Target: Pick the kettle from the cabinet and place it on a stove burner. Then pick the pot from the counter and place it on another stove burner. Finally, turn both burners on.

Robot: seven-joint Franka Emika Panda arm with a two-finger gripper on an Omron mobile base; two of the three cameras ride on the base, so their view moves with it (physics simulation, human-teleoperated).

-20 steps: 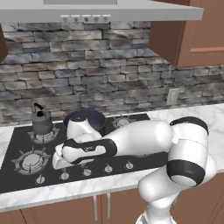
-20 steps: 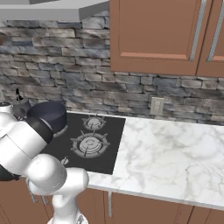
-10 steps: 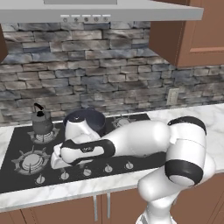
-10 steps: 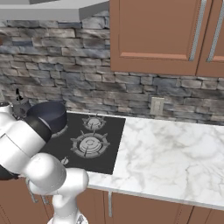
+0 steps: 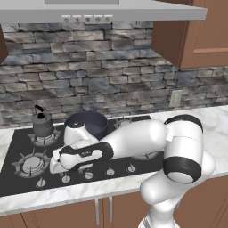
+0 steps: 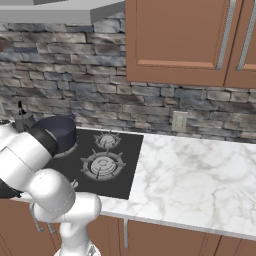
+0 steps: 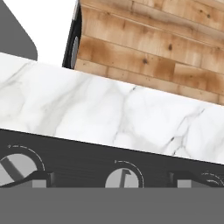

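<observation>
Kettle [image 5: 42, 128] sits upright on the back-left burner [image 5: 44, 139] of the black cooktop [image 5: 18, 149], its arched handle and lid knob up. Pot [image 5: 89, 124] sits just right of the kettle on the next back burner, partly behind the arm; also seen at the left of the right base view [image 6: 57, 132], with the kettle's [image 6: 21, 118] top just peeking up behind the arm. Front-left burner [image 5: 32, 163] bare; two more bare burners in the right base view, front [image 6: 102, 165] and back [image 6: 108, 141]. Arm reaches low and left across the cooktop, hand down at the front edge by the knobs [image 5: 65, 179]. Gripper [image 5: 55, 167] released, fingers spread wide, nothing between them. Hand view looks down over the front edge: a middle knob [image 7: 124, 179] between the two finger tips [image 7: 28, 180], another knob [image 7: 15, 170] at left, then the marble counter [image 7: 109, 118] strip and wood floor [image 7: 153, 57] past it. Counter [image 6: 200, 175] runs right of the cooktop. Closed brown cabinet [image 6: 180, 40] with bar handle [image 6: 227, 35] hangs above it; wall outlet [image 6: 178, 121] on the stone backsplash [image 5: 89, 75].
</observation>
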